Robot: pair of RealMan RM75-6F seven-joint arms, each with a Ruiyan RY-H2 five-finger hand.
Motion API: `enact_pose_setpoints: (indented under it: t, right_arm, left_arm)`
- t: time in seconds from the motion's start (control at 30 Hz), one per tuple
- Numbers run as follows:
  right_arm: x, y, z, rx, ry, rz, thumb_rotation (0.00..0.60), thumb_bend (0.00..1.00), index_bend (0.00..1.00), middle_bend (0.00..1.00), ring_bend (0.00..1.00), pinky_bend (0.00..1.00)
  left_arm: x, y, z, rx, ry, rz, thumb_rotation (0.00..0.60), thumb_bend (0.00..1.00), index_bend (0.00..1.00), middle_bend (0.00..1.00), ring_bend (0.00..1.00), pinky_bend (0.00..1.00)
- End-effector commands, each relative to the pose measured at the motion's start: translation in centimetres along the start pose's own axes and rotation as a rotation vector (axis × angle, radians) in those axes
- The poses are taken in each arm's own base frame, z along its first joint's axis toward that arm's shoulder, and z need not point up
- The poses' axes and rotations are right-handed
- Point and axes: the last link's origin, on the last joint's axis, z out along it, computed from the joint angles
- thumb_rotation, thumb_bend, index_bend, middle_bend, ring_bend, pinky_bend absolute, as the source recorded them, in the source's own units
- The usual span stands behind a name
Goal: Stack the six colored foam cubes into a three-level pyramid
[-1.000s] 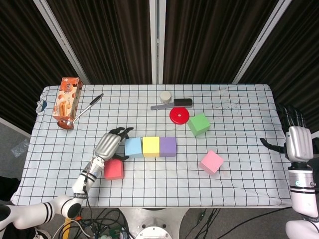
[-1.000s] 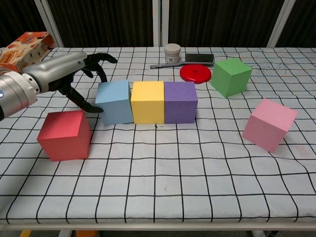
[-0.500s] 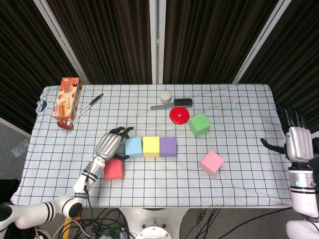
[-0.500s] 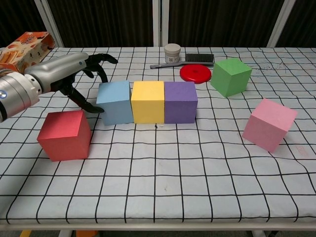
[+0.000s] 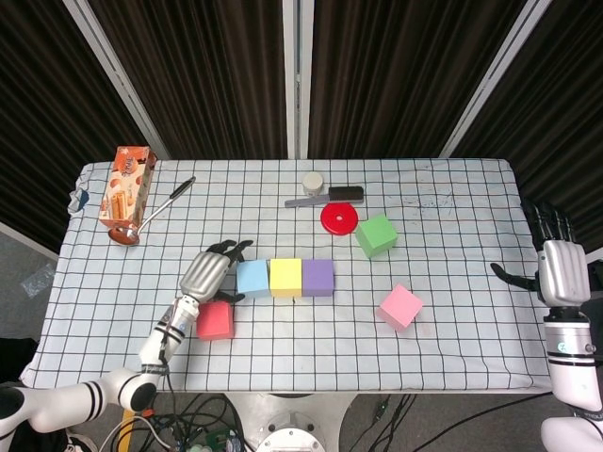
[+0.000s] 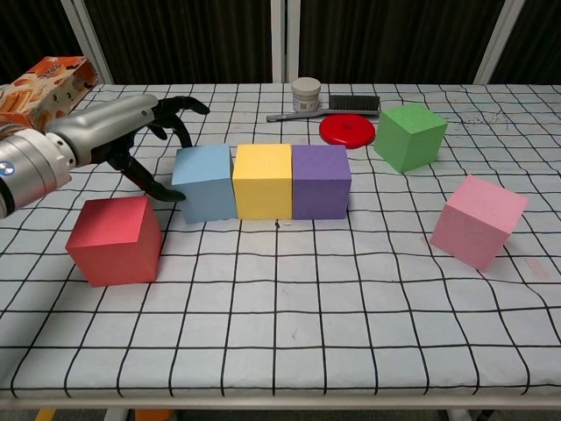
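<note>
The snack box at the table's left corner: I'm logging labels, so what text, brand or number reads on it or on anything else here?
Snack box: printing shows, but too small and blurred to read.
White jar: no legible label.
Foam cubes, such as the yellow cube: no markings.

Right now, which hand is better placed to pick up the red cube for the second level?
Left. The left hand is open right beside the red cube and the blue cube; the right hand sits off the table's right edge.
</note>
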Motion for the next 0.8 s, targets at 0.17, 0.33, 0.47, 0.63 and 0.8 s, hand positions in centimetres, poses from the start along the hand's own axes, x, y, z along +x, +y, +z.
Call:
enact_pose_setpoints:
  t: [0.17, 0.33, 0.47, 0.63, 0.8]
  right_arm:
    - [-0.23, 0.11, -0.06, -0.004, -0.007, 0.000, 0.600, 0.06, 0.00, 0.14, 0.00, 0.00]
    - [-0.24, 0.14, -0.06, -0.004, -0.006, 0.003, 0.600, 0.06, 0.00, 0.14, 0.00, 0.00]
    - [-0.24, 0.13, -0.06, -0.003, -0.005, 0.003, 0.600, 0.06, 0.00, 0.14, 0.00, 0.00]
    - [-0.37, 0.22, -0.10, -0.007, -0.010, 0.003, 0.600, 0.06, 0.00, 0.14, 0.00, 0.00]
    - [-0.28, 0.37, -0.05, -0.011, -0.007, 0.004, 0.600, 0.06, 0.00, 0.14, 0.00, 0.00]
  left_arm:
    - [0.01, -0.05, 0.01, -0.001, 0.002, -0.002, 0.600, 0.18, 0.12, 0.42, 0.15, 0.23]
    - [0.08, 0.00, -0.06, -0.005, 0.003, -0.005, 0.600, 0.18, 0.12, 0.42, 0.15, 0.23]
    - [0.12, 0.05, -0.12, -0.012, 0.001, -0.003, 0.600, 0.18, 0.12, 0.42, 0.15, 0.23]
    - [-0.01, 0.05, -0.02, -0.021, -0.006, 0.003, 0.600, 0.18, 0.12, 0.42, 0.15, 0.22]
    - [-0.06, -0.05, 0.20, -0.022, -0.014, 0.010, 0.600, 0.18, 0.12, 0.42, 0.15, 0.22]
